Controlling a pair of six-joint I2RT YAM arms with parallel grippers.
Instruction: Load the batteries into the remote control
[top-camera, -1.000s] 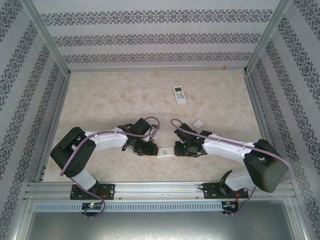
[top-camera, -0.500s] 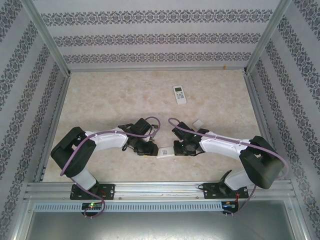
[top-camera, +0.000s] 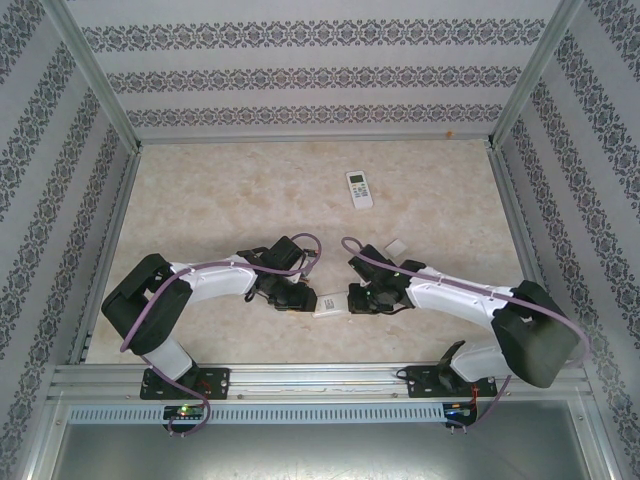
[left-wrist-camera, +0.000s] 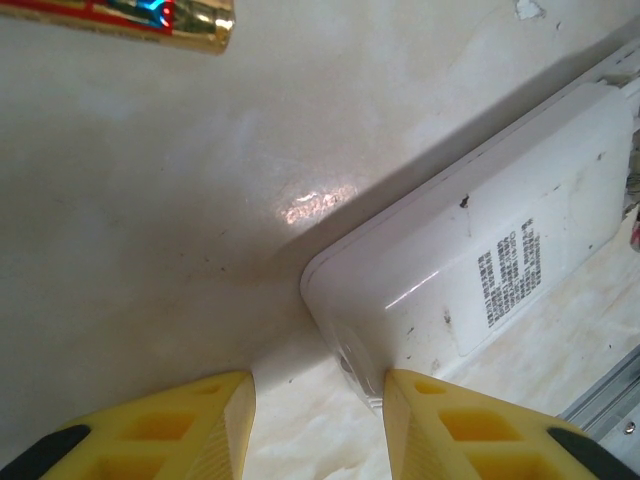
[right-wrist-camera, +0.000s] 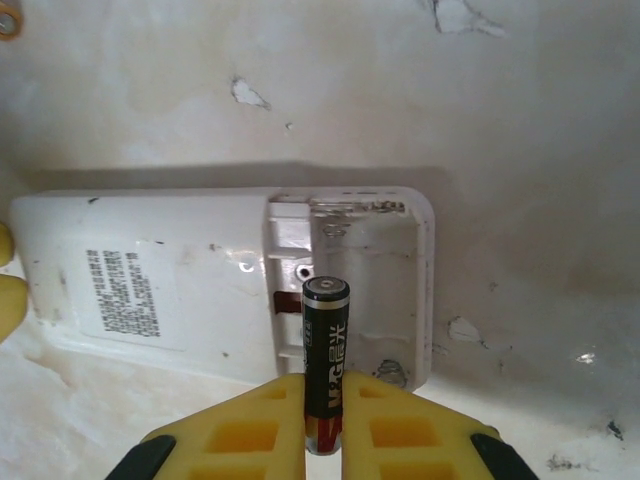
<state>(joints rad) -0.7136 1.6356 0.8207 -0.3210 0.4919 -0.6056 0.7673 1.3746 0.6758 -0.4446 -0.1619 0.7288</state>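
Note:
A white remote control (top-camera: 330, 303) lies back up between my two grippers. Its battery compartment (right-wrist-camera: 370, 270) is open, with springs showing and no cell inside. My right gripper (right-wrist-camera: 325, 400) is shut on a black battery (right-wrist-camera: 326, 340) with an orange lower end. This battery stands upright over the compartment's left part. My left gripper (left-wrist-camera: 318, 385) is open at the remote's (left-wrist-camera: 480, 260) other end, and its right finger (left-wrist-camera: 430, 410) rests against the remote's corner. A second battery (left-wrist-camera: 150, 15), red and blue with a gold end, lies on the table further out.
Another white remote (top-camera: 359, 189), buttons up, lies towards the back of the table. A small pale cover piece (top-camera: 396, 247) sits behind my right gripper (top-camera: 352, 298). Metal rails run along the near edge (top-camera: 320, 378), and patterned walls enclose the other sides.
The right arm swung slightly left, then back to the right, with its gripper staying at the remote's right end. The left arm has not moved.

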